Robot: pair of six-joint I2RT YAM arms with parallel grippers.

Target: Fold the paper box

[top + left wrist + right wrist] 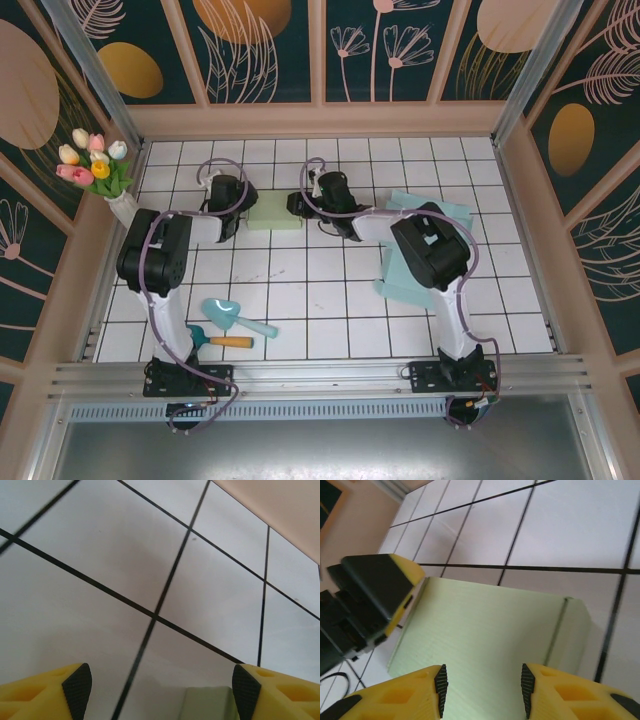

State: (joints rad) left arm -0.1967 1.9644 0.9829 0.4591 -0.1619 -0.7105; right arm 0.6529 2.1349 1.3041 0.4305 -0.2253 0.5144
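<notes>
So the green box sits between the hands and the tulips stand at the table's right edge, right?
No: the tulips stand at the left edge, per the top external view. The green box does sit between the left hand and right hand.

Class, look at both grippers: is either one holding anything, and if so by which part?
Nothing is held. The left gripper stands open at an edge of the paper box; the right gripper is open over its flat panel, gripping nothing.
</notes>
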